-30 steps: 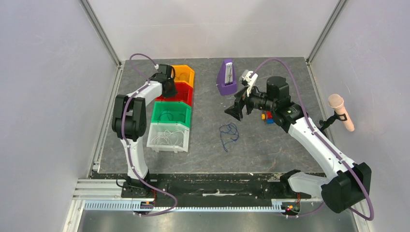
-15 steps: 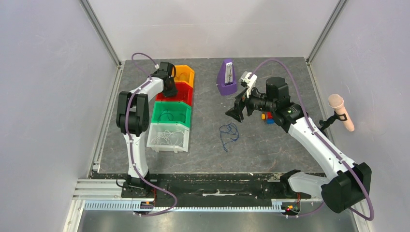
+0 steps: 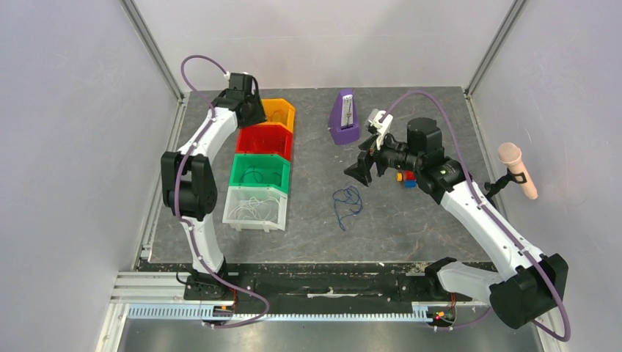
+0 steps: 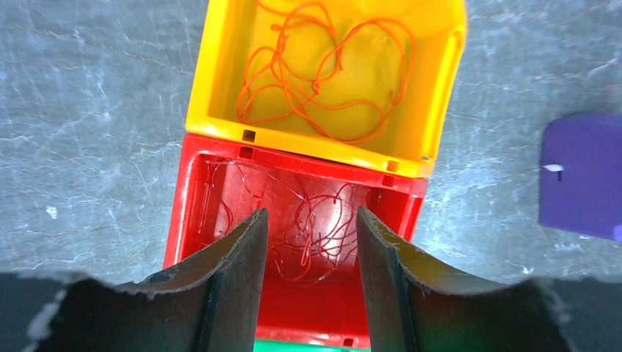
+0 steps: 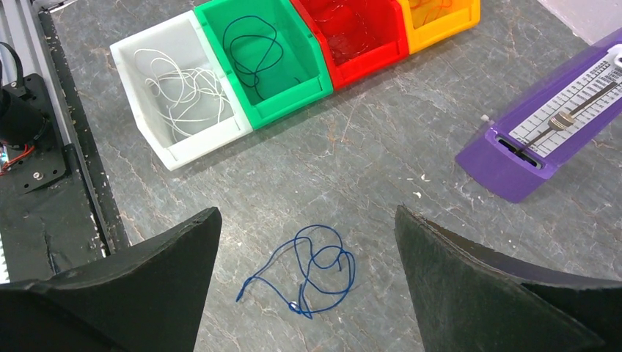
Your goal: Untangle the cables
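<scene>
Right gripper point(image 5: 306, 213), jaws wide apart, hovers over the blue cable point(image 5: 315, 268) on the table point(image 5: 367, 161); pinch its densest loops, probably mid-coil. Left gripper point(image 4: 312, 216), parted and empty, hangs above the red bin point(image 4: 192, 198)

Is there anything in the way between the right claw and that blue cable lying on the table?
Nothing visible. The right claw hangs open, aimed down at the blue cable, which shows unobstructed between its jaws; the purple metronome sits off to the side.
</scene>
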Controlling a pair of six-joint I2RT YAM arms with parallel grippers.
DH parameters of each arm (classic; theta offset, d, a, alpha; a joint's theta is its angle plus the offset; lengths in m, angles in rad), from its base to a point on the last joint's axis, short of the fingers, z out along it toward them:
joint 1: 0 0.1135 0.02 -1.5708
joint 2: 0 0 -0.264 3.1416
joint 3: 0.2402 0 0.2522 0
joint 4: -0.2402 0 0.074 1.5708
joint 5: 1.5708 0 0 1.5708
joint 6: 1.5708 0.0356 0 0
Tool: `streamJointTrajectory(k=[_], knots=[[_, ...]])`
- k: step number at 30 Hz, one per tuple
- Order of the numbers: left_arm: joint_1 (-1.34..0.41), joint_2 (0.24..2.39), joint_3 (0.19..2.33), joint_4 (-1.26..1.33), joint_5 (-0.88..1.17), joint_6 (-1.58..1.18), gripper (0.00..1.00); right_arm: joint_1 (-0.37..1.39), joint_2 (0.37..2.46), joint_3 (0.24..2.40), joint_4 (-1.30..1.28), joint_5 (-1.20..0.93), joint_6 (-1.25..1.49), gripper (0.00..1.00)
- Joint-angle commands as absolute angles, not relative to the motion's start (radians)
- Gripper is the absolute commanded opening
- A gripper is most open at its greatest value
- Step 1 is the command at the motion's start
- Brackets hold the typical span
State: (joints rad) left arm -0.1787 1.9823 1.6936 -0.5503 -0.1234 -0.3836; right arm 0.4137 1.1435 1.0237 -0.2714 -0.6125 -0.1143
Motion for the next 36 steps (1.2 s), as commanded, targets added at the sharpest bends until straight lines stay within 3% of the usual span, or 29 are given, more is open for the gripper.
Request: streamJointTrajectory(k=[1,5,8,14,22,24,27,30,31,36], knots=[[-0.175,1.889,1.726,-0.569,-0.106,-0.330,0.55,0.409,1.118,1.024,-0.246,-0.618,-0.138,0.91],[-0.174,1.805,1.700,-0.548,-0.094,-0.276,0.61,0.407,1.129,1.021,-0.267,-0.592,-0.144,0.91],[-0.174,1.659,1.586,-0.430,0.057,-0.153,0.77,0.405,1.167,1.014,-0.349,-0.561,-0.200,0.92],[-0.174,1.421,1.390,-0.400,0.433,0.012,0.79,0.437,1.298,0.954,-0.404,-0.464,-0.297,0.90],[-0.173,1.222,1.198,-0.390,0.559,0.058,0.80,0.489,1.524,0.948,-0.331,-0.326,-0.378,0.81],[-0.174,1.190,1.169,-0.402,0.575,0.086,0.80,0.492,1.573,0.946,-0.328,-0.323,-0.398,0.68],[-0.174,1.163,1.131,-0.424,0.608,0.140,0.80,0.489,1.599,0.945,-0.329,-0.311,-0.420,0.30],[-0.173,1.149,1.107,-0.456,0.665,0.191,0.78,0.482,1.538,0.958,-0.331,-0.374,-0.430,0.05],[-0.173,1.147,1.101,-0.459,0.692,0.198,0.78,0.478,1.503,0.969,-0.331,-0.422,-0.426,0.00],[-0.186,1.142,1.064,-0.426,0.906,0.235,0.77,0.474,1.329,0.996,-0.232,-0.647,-0.302,0.00]])
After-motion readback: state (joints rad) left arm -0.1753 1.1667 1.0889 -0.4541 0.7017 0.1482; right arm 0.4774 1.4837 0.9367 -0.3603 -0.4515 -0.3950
